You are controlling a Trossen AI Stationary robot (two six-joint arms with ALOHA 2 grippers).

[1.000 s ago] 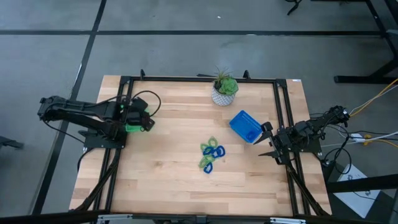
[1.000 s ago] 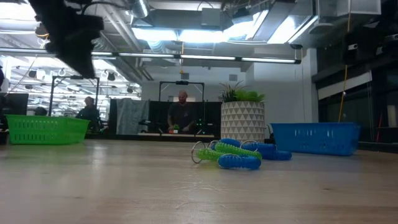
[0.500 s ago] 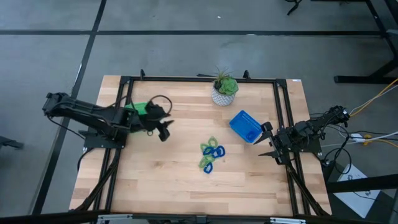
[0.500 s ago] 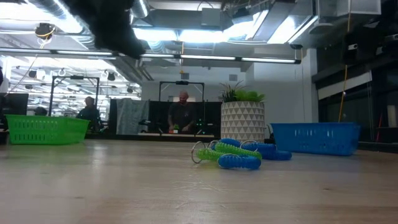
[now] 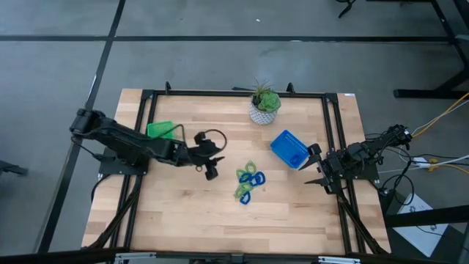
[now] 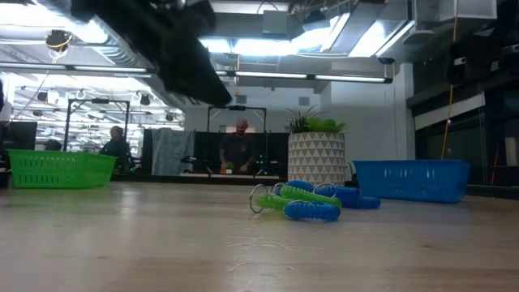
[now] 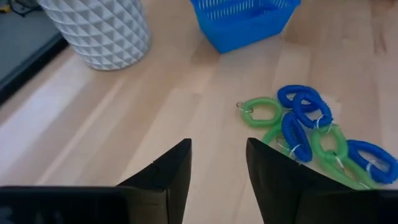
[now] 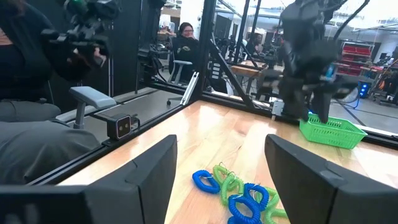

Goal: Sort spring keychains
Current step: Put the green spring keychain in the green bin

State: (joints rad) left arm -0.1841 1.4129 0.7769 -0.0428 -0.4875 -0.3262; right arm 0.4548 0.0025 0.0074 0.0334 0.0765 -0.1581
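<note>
The spring keychains (image 5: 249, 184) lie in one tangled pile of blue and light green loops on the wood, also seen in the low view (image 6: 304, 203), the left wrist view (image 7: 305, 132) and the right wrist view (image 8: 239, 190). My left gripper (image 5: 209, 166) hovers open above the table, left of the pile; its fingers (image 7: 217, 163) point toward it and touch nothing. My right gripper (image 5: 314, 166) waits open at the table's right side, beside the blue tray (image 5: 289, 149). The green tray (image 5: 160, 130) sits at the left.
A potted plant in a white pot (image 5: 264, 107) stands at the far edge, behind the pile and the blue tray (image 7: 245, 22). A black frame (image 5: 234, 93) rims the table. Bare wood lies near the pile on its near side. People sit in the room beyond.
My left arm has reached out from over the green tray toward the table's right and slightly nearer, closing on the keychain pile and uncovering the green tray. The pile and the trays have stayed where they were.
</note>
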